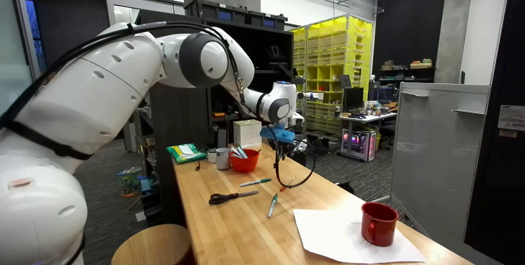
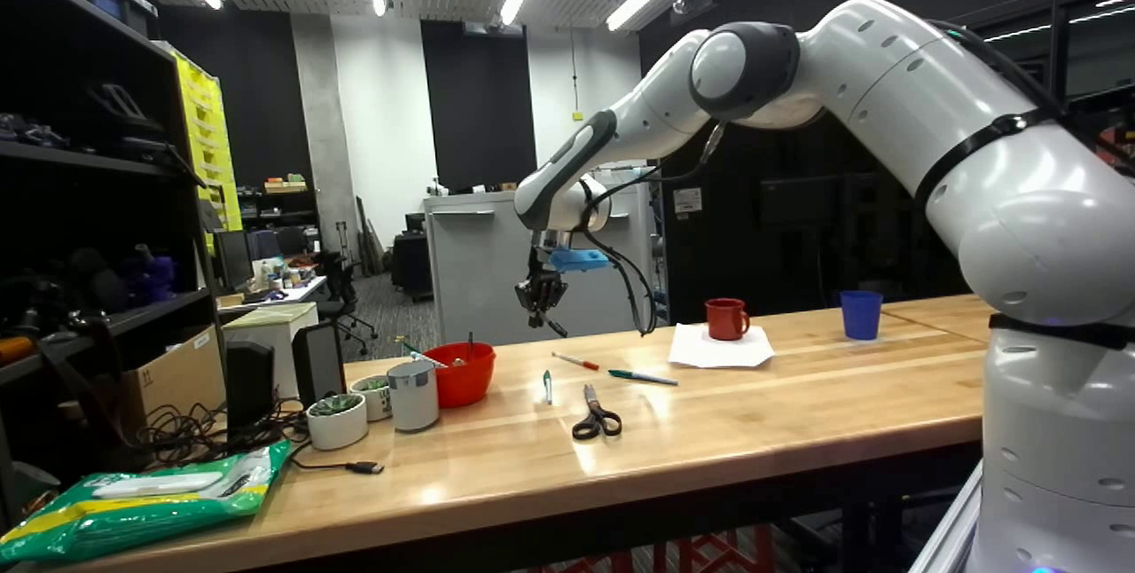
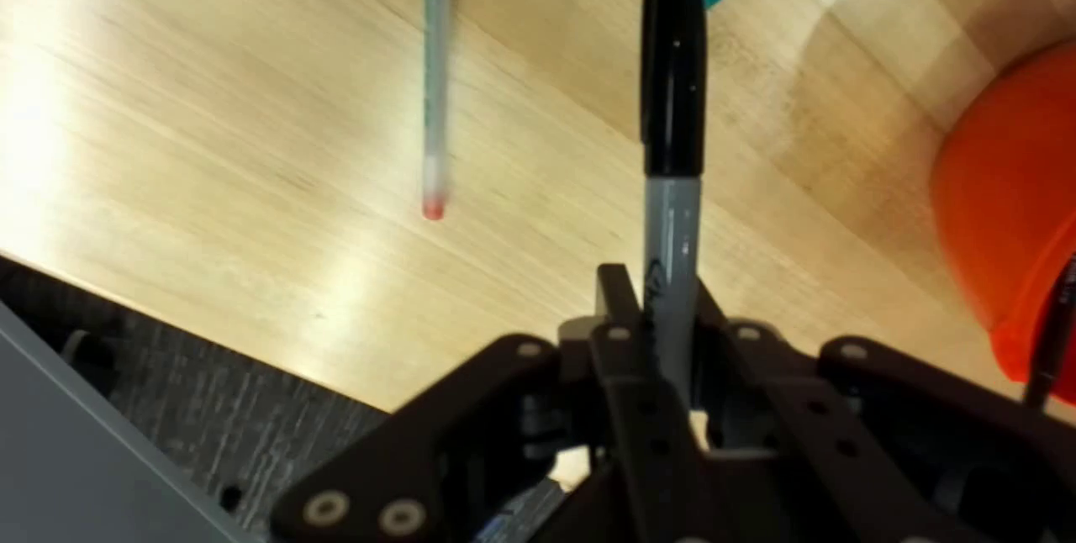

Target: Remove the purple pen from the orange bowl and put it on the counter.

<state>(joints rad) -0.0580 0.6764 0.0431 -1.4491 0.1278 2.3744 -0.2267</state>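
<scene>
My gripper (image 3: 664,295) is shut on a marker (image 3: 675,81) with a grey barrel and a black cap; no purple shows on it. In an exterior view the gripper (image 2: 539,302) and the marker (image 2: 557,327) are above the counter (image 2: 709,413), apart from it. The orange bowl (image 1: 245,164) stands on the counter near its far end, with several pens in it. It also shows in an exterior view (image 2: 467,380), beside the gripper. In the wrist view the bowl (image 3: 1000,181) is at the right edge, with a dark pen leaning on its rim. No purple pen can be made out.
Green-capped markers (image 1: 255,182) (image 1: 272,206), a red pen (image 3: 435,97) and black scissors (image 1: 225,197) lie on the counter. A red mug (image 1: 379,224) stands on white paper (image 1: 324,232). A grey can (image 2: 414,396) is beside the bowl. A blue cup (image 2: 861,316) stands near the arm's base.
</scene>
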